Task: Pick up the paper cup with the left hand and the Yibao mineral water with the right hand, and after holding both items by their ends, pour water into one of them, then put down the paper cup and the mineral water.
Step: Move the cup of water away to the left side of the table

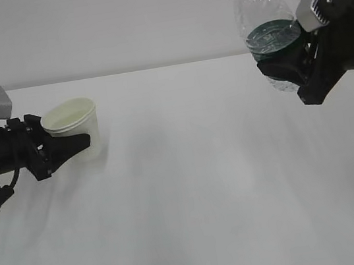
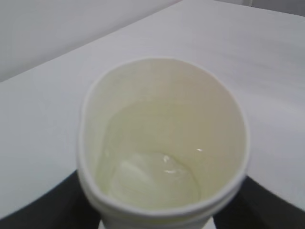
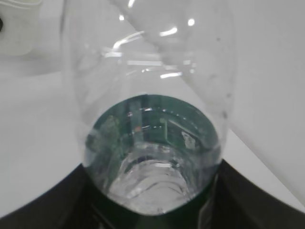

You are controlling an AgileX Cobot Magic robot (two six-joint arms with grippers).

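Observation:
The white paper cup is held above the left of the table, with a little clear water showing in its pale yellowish inside. My left gripper is shut on the cup's lower wall; black fingers flank it on both sides. My right gripper is shut on the Yibao mineral water bottle around its green label and holds it high at the upper right, neck up and tilted slightly left. In the right wrist view the bottle fills the frame, with some water low in it.
The white table stretches between the two arms. A pale wall runs behind the table's far edge. The cup also shows at the top left of the right wrist view.

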